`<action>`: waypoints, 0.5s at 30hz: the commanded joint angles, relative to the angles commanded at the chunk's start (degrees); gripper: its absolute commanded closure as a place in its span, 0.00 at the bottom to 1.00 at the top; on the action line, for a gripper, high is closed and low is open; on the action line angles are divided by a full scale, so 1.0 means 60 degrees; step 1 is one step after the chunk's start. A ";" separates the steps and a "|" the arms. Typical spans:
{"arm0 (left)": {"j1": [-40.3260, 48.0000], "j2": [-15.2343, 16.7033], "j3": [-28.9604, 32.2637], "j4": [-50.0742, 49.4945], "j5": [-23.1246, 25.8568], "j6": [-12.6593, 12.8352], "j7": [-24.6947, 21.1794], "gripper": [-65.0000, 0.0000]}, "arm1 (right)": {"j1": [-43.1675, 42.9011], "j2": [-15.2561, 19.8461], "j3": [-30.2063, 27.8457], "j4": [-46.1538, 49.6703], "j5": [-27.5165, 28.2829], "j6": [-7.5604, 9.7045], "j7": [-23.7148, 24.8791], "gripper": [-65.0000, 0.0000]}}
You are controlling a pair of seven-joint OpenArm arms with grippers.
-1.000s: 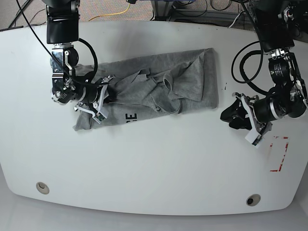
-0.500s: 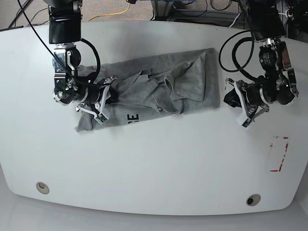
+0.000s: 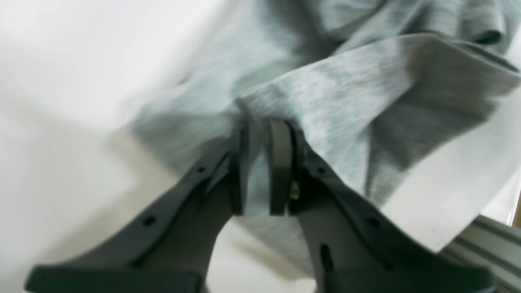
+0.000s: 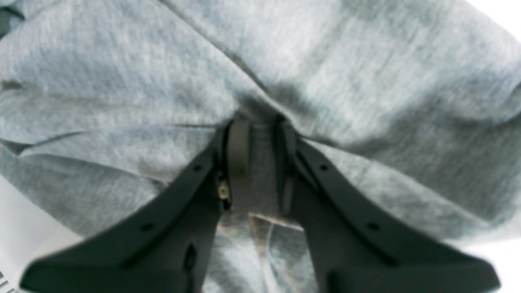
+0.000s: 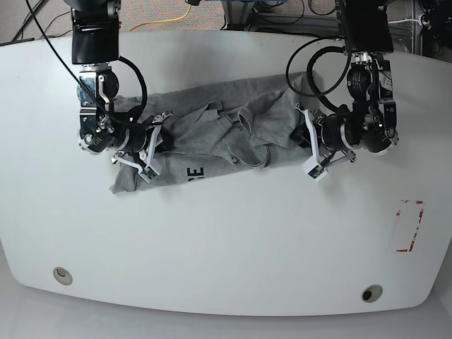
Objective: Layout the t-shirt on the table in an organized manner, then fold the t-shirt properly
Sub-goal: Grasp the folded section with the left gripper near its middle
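The heather-grey t-shirt (image 5: 233, 120) lies bunched in a long crumpled band across the far half of the white table (image 5: 226, 240), with black letters showing near its front edge. My left gripper (image 5: 309, 145) is at the shirt's right end. In the left wrist view its jaws (image 3: 260, 162) stand nearly together with a fold of the t-shirt (image 3: 346, 89) pinched between them. My right gripper (image 5: 150, 145) is at the shirt's left end. In the right wrist view it (image 4: 260, 154) is shut on a gathered pleat of the t-shirt (image 4: 325, 61).
A red tape rectangle (image 5: 409, 226) marks the table's right side. Two small round holes (image 5: 62, 275) (image 5: 371, 293) sit near the front edge. Cables and equipment lie beyond the far edge. The table's edge (image 3: 447, 228) shows close behind the left gripper.
My left arm swept in from the table's right side to the shirt's right end and closed on the cloth. The right gripper kept its hold at the left end.
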 joint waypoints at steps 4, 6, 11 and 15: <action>0.0000 0.0117 0.0337 0.0000 -0.0015 0.0000 0.0015 0.90 | 0.0000 0.0000 0.0000 0.0000 0.0000 0.0000 0.0000 0.85; 0.0015 0.0264 0.0425 0.0059 -0.0015 0.0000 0.0029 0.90 | 0.0000 0.0000 0.0000 0.0000 0.0000 0.0000 0.0000 0.85; 0.0000 0.0571 0.0440 0.0073 -0.0059 0.0000 0.0234 0.90 | 0.0000 0.0000 0.0000 0.0000 0.0000 0.0000 0.0000 0.85; -0.0029 0.0864 0.0557 0.0073 -0.0469 0.0000 0.0366 0.90 | 0.0000 0.0000 0.0000 0.0000 0.0000 0.0000 0.0000 0.85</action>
